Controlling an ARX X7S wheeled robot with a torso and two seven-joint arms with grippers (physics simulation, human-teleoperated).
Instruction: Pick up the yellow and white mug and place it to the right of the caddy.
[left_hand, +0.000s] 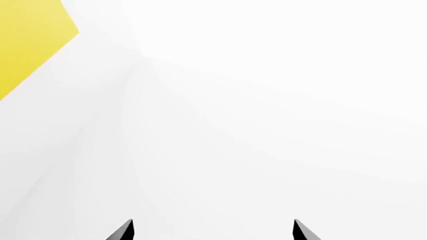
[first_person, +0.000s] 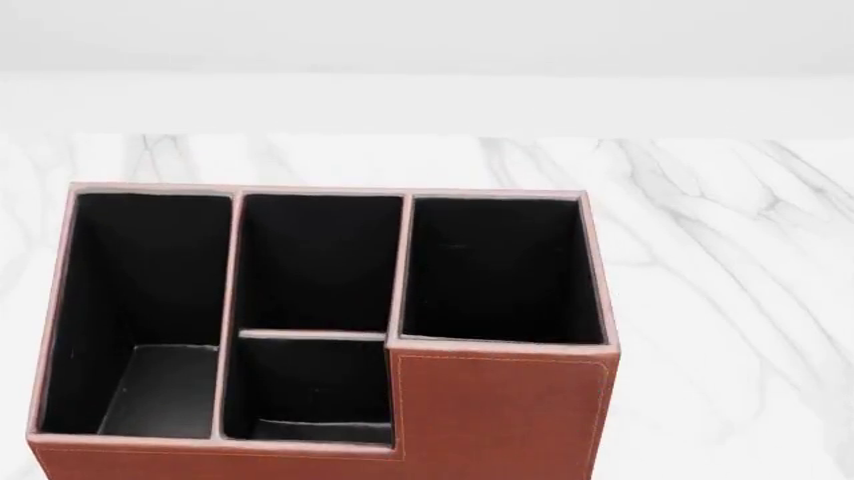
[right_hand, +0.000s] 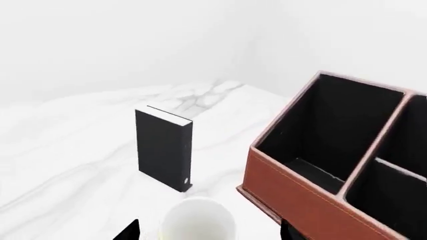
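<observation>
In the right wrist view the mug (right_hand: 198, 219) shows as a round white rim with a faint yellow edge, standing on the marble beside the caddy (right_hand: 303, 200). Its handle is hidden. My right gripper (right_hand: 208, 232) is open, with one dark fingertip on each side of the mug and a gap to it on both sides. The caddy (first_person: 501, 410) fills the head view: reddish-brown, stitched, with four black-lined compartments, all empty. My left gripper (left_hand: 212, 231) is open and empty, facing plain white surfaces. Neither gripper nor the mug shows in the head view.
A flat black book with a white edge (right_hand: 164, 149) stands upright on the marble table (right_hand: 73, 165) beyond the mug. White marble (first_person: 727, 300) lies to the right of the caddy. A flat yellow patch (left_hand: 30, 40) shows in the left wrist view.
</observation>
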